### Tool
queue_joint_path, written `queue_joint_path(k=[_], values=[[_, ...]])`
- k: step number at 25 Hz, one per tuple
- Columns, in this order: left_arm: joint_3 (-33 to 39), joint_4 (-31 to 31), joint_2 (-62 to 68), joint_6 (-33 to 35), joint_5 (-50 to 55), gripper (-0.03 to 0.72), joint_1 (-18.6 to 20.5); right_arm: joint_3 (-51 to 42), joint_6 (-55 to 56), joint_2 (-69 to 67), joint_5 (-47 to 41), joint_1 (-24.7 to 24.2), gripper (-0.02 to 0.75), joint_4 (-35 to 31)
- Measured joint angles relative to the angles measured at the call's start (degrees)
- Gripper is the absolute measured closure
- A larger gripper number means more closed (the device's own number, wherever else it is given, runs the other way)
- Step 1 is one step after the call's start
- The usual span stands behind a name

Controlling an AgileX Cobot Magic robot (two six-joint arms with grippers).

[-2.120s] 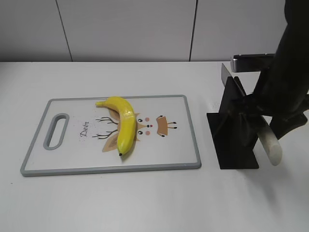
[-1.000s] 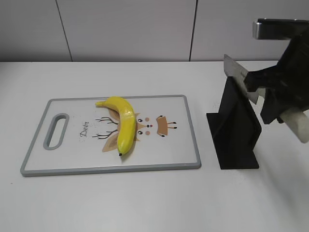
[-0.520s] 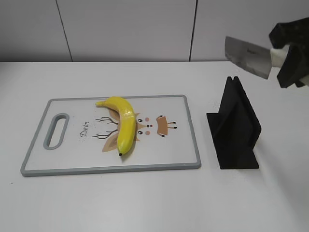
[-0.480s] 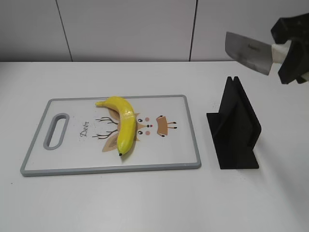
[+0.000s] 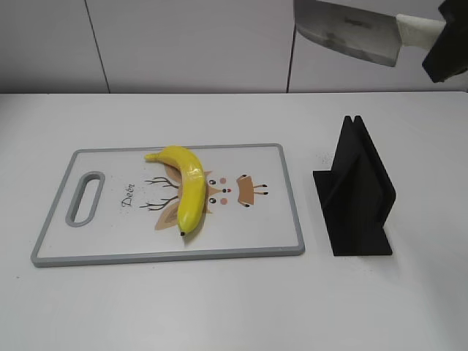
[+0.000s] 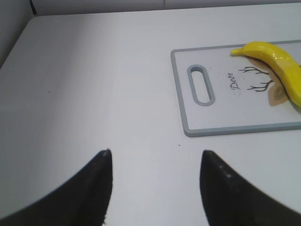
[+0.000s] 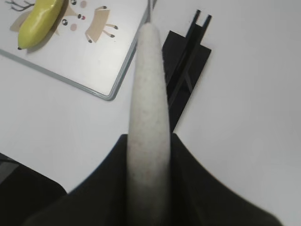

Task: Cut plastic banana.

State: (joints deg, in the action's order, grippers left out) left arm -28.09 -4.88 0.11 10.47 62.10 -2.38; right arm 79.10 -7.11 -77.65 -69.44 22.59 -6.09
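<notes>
**Knife in claw, carry toward banana in hand**

Right claw (image 7: 148,155) clamped on pale handle of knife (image 5: 347,31); blade held high, above and behind knife stand (image 5: 356,189), edge facing down, tip pointing toward cutting board (image 5: 289,219). Stand slots empty. Left claw (image 6: 155,181) parked over bare desk (image 6: 94,94), off the handle end of the cutting board, fingers spread, nothing between them.

Plastic banana (image 5: 184,186) lying flat near middle of cutting board, over the deer print, stem end toward far edge, dark tip toward near edge. Uncut, in one piece.

Step judged: transport of knife from stand to board; cut itself not begun.

Next move calls for: travel across from above the stand to above the board, blade aligned across the banana's length, roughly mid-body, then straight descent. Banana glossy and curved, so likely to roll or skid under the edge. Left claw well apart from banana, no bracing available at present.
</notes>
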Motion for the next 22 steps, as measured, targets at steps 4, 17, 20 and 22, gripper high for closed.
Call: queue_joint_path(k=[4, 17, 20, 22], values=[[-1.4, -3.2, 5.2, 1.6, -2.1, 0.136, 0.0, 0.1, -8.7, -1.4, 2.6, 0.0, 0.570, -1.9], [-10.0, -15.0, 35.9, 22.3, -14.5, 0.136, 0.0, 1.5, -30.2, -13.3, 8.3, 0.0, 0.570, -6.9], [-15.1, -16.6, 43.1, 27.4, -15.1, 0.136, 0.0, 2.9, -34.9, -16.1, 9.6, 0.0, 0.570, -9.3], [-19.0, -18.1, 47.5, 31.7, -15.2, 0.136, 0.0, 4.0, -36.6, -17.7, 9.7, 0.0, 0.570, -9.8]])
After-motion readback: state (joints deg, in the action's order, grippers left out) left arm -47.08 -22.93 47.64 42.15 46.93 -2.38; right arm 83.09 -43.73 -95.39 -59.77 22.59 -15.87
